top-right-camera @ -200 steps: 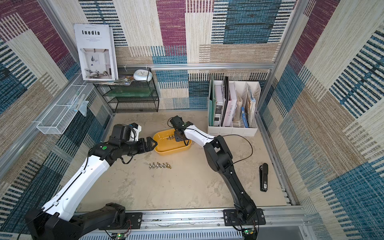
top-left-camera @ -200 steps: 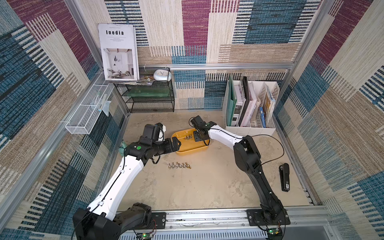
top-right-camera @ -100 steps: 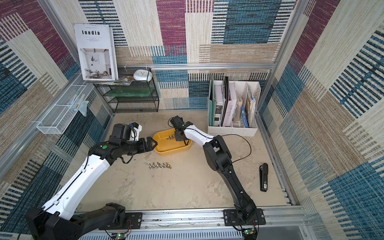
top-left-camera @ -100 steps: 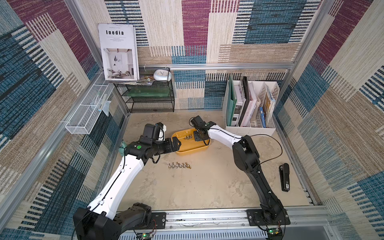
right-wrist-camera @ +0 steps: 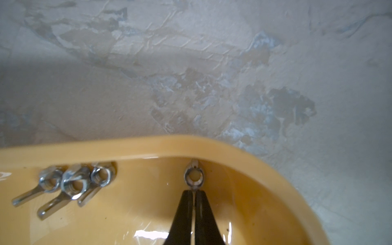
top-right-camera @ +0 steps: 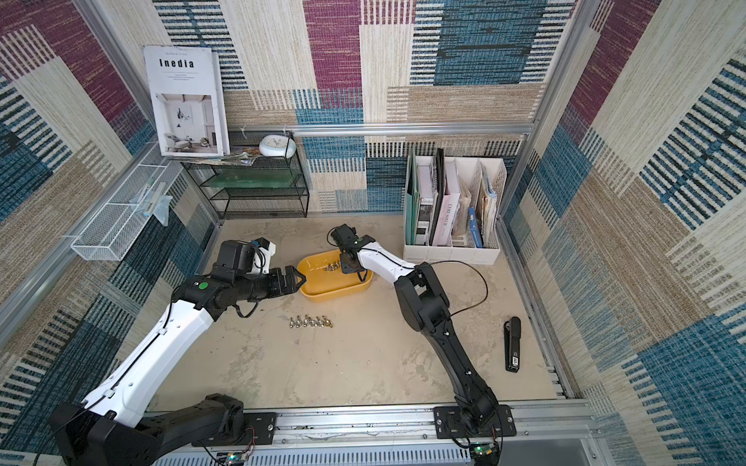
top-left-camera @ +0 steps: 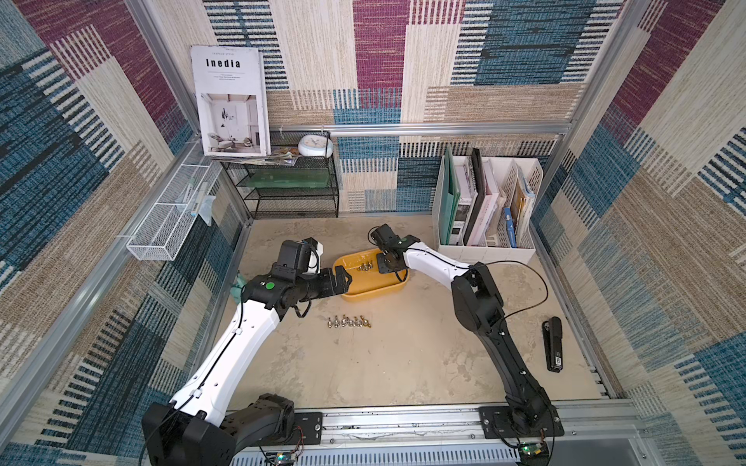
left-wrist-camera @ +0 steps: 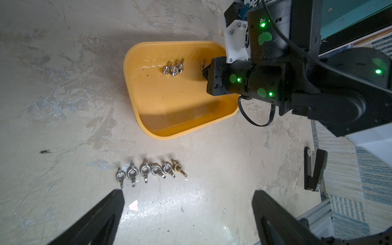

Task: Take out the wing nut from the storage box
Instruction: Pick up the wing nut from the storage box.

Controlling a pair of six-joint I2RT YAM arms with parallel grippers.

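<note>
The right arm (top-left-camera: 428, 262) stretched down into the storage box (top-left-camera: 375, 288); the right gripper (right-wrist-camera: 193, 192), lower centre, clamped a wing of 1 wing nut (right-wrist-camera: 193, 177).

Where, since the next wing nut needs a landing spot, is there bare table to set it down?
Broad bare table lies between the row of wing nuts, the right arm and the front rail; another patch lies between that arm and the black stapler. Crowded: the storage box, with the right gripper inside and the left gripper beside it.
</note>
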